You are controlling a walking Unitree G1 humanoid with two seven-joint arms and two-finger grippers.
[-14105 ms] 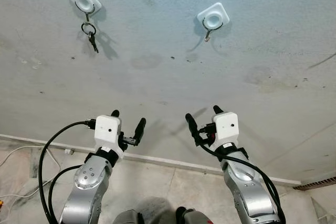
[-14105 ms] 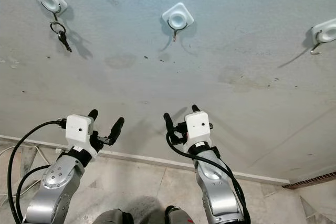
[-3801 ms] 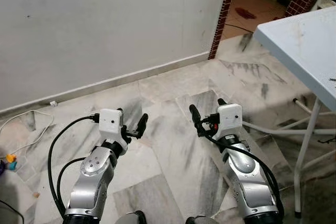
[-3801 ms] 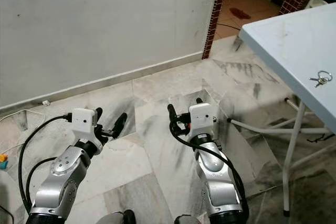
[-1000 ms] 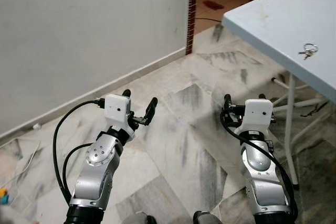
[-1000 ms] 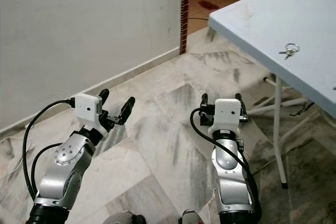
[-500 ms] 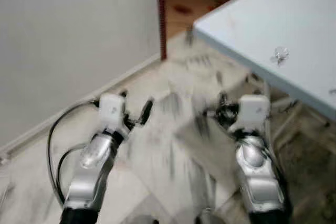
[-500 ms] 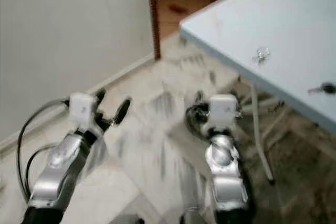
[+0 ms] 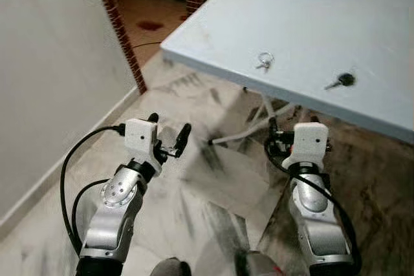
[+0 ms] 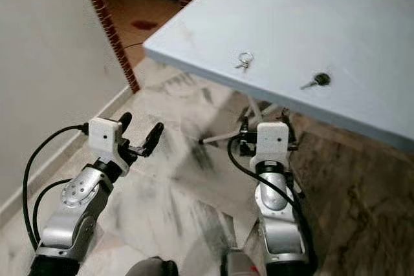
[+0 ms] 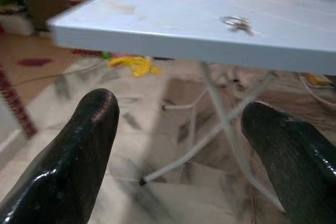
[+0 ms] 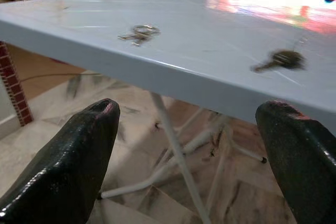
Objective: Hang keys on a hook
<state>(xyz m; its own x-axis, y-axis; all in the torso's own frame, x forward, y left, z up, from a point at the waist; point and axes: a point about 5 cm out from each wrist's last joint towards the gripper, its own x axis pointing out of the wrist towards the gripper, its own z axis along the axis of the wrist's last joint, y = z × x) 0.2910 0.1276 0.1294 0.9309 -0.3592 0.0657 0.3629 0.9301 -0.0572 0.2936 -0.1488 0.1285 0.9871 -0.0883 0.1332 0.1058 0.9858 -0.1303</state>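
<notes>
The small silver ring of keys point(image 9: 263, 62) is lying flat on the pale blue-grey tabletop point(image 9: 310, 24), near the table's front edge and well apart from both my pincers. Just beside it on the same surface, toward my right, a single key with a dark round head point(image 9: 341, 81) is lying on its own.

I am holding my right pincer point(image 10: 266, 130) low in front of the table edge, about level with the tabletop, with its two long black fingers point(image 12: 68, 161) spread wide apart and gripping nothing; through its wrist camera the key ring point(image 12: 138, 32) and the dark-headed key point(image 12: 281, 60) are both showing above the table's rim. I am holding my left pincer point(image 9: 169, 137) out over the grey-streaked marble floor point(image 9: 194, 211), its black fingers point(image 11: 73, 156) likewise parted and empty, with the white metal table legs point(image 11: 220, 124) crossing between them in its wrist view.

A plain pale wall point(image 9: 45, 75) is standing on my left, ending at a red brick pillar point(image 9: 119, 27), with a reddish floor point(image 9: 152, 21) beyond.
</notes>
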